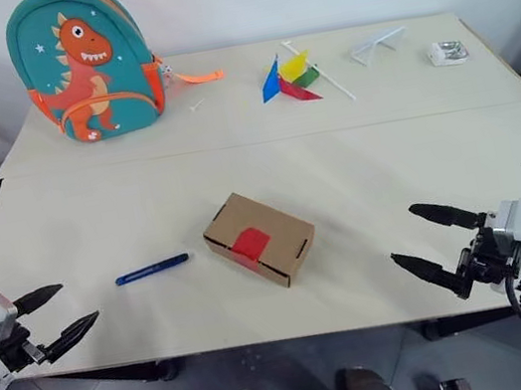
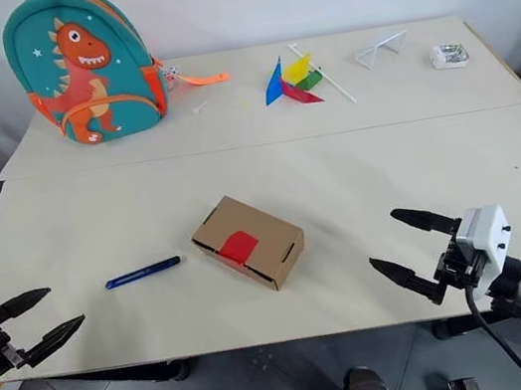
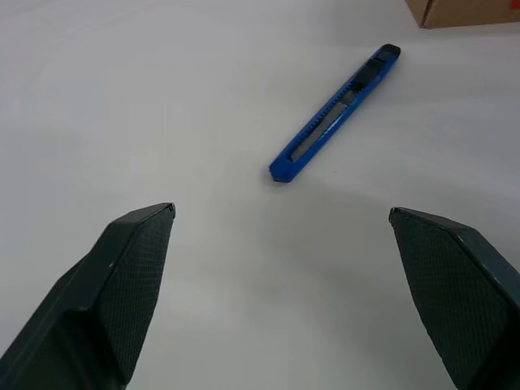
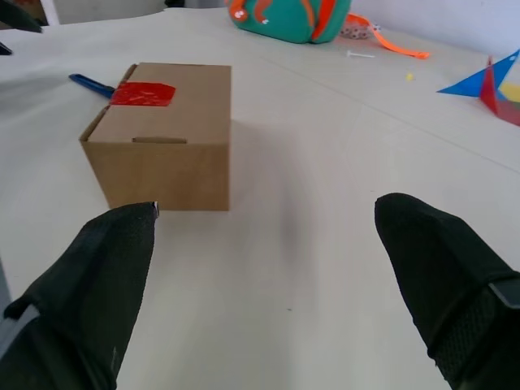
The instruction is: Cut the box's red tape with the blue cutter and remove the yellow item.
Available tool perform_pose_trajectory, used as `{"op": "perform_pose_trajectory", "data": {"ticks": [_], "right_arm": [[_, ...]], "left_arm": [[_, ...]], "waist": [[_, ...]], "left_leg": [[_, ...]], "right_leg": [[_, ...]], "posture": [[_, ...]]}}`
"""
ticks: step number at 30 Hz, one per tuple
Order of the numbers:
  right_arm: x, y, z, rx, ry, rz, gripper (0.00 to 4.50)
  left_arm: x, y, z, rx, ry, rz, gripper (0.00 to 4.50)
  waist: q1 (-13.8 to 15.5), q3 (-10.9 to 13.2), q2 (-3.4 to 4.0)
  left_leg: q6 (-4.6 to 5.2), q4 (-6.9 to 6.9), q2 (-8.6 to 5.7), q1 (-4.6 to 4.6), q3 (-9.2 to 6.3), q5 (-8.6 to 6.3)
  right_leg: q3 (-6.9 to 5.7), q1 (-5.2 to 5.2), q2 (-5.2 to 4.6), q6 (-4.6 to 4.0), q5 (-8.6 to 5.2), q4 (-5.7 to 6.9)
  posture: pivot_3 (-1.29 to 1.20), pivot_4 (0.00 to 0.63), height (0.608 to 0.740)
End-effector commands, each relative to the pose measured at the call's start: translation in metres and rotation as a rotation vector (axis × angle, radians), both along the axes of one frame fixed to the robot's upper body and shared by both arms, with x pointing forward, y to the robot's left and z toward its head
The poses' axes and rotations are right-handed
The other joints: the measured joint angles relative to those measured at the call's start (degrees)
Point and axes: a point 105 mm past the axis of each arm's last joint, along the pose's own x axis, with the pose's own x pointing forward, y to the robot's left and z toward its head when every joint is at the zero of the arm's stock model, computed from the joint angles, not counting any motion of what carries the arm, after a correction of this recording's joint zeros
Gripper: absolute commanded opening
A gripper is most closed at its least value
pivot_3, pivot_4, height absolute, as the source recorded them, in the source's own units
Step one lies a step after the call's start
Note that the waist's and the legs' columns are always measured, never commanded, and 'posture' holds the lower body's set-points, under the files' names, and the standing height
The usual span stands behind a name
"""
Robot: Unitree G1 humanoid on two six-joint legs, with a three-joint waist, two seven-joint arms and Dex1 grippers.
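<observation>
A small brown cardboard box [image 1: 265, 230] lies closed near the middle front of the table, with a patch of red tape [image 1: 250, 244] over its near flap edge. Left of it lies the blue cutter [image 1: 152, 269], a slim stick flat on the table, also seen ahead of the left fingers in the left wrist view [image 3: 333, 114]. My left gripper [image 1: 61, 313] hovers open at the table's front left edge, apart from the cutter. My right gripper [image 1: 432, 239] stands open at the front right, pointing toward the box [image 4: 162, 138]. The yellow item is hidden.
A teal dinosaur backpack [image 1: 86, 62] stands at the back left. A multicoloured pinwheel [image 1: 293, 78] lies at the back middle, with a clear stand [image 1: 377, 45] and a small white object [image 1: 447, 52] at the back right. A seam [image 1: 261, 141] crosses the table.
</observation>
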Motion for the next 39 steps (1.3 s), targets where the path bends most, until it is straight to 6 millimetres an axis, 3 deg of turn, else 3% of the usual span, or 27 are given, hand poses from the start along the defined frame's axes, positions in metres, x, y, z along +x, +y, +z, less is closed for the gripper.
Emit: {"op": "perform_pose_trajectory", "data": {"ticks": [1,3,7,8,11,14,21,23,29,39], "right_arm": [[-0.003,0.007,0.01,-0.003,-0.052,0.02,4.5],[-0.005,0.011,0.009,0.004,-0.045,0.029,4.5],[-0.013,0.026,0.004,0.014,-0.002,0.078,4.5],[-0.015,0.032,0.003,0.018,0.015,0.095,4.32],[-0.018,0.05,-0.008,-0.001,0.077,0.142,3.56],[-0.017,0.063,-0.015,-0.024,0.106,0.158,2.51],[0.008,0.085,-0.039,-0.106,0.137,0.114,0.05],[0.017,0.092,-0.041,-0.101,0.15,0.09,0.0],[0.029,0.104,-0.04,-0.098,0.217,0.072,0.0],[0.058,0.109,-0.017,-0.072,0.214,0.04,0.0]], "left_arm": [[0.004,-0.001,0.007,0.013,-0.055,0.0,4.49],[0.006,-0.001,0.008,-0.03,-0.049,0.021,4.49],[0.006,-0.015,0.009,-0.057,0.005,-0.096,4.49],[0.011,-0.02,0.012,-0.078,-0.002,-0.113,4.31],[0.032,-0.033,0.018,-0.08,-0.02,-0.154,3.59],[0.053,-0.05,0.024,-0.062,-0.049,-0.207,2.67],[0.118,-0.111,0.033,-0.01,-0.142,-0.273,0.47],[0.132,-0.136,0.036,-0.036,-0.15,-0.304,0.07],[0.13,-0.178,0.029,-0.001,-0.088,-0.452,0.07],[0.092,-0.195,0.028,0.03,0.051,-0.608,0.07]], "waist": [[0.0,0.0,0.0],[0.1,0.0,0.0],[0.1,0.0,0.0],[0.2,0.0,0.0],[0.5,0.0,-0.03],[0.4,0.0,-0.04],[0.4,0.0,-0.07],[0.2,0.0,-0.1],[-0.1,0.0,-0.16],[0.1,0.0,-0.2]], "left_leg": [[0.0,0.0,0.0,0.0,0.0,0.0],[0.0,0.01,0.0,0.0,0.0,0.0],[0.0,0.02,0.0,0.0,-0.01,0.0],[0.0,0.01,0.0,0.0,-0.01,0.0],[0.0,0.12,-0.01,-0.02,-0.06,0.0],[0.0,0.25,-0.01,-0.04,-0.08,0.0],[-0.01,0.4,-0.04,-0.1,-0.06,0.0],[-0.03,0.41,-0.04,-0.11,-0.06,-0.02],[-0.05,0.49,-0.03,-0.14,-0.05,-0.03],[-0.01,0.58,-0.02,-0.21,-0.1,-0.06]], "right_leg": [[0.0,0.0,0.0,0.0,0.0,0.0],[0.0,0.0,0.0,0.0,0.0,0.0],[0.0,0.0,0.0,0.0,0.0,0.02],[0.0,0.0,0.0,0.0,0.0,0.01],[-0.02,0.01,0.0,0.0,0.0,0.07],[-0.02,0.02,0.0,-0.01,0.0,0.1],[-0.06,-0.03,0.0,0.04,0.03,0.34],[-0.08,-0.05,0.0,0.08,0.05,0.37],[-0.15,-0.09,-0.01,0.11,0.07,0.41],[-0.16,-0.09,-0.01,0.1,0.06,0.41]], "posture": [[0.0,0.15,0.74],[0.0,0.15,0.74],[0.0,0.15,0.74],[0.0,0.15,0.74],[0.0,0.15,0.74],[0.0,0.15,0.74],[0.0,0.15,0.74],[0.0,0.15,0.74],[0.0,0.15,0.74],[0.0,0.15,0.74]]}}
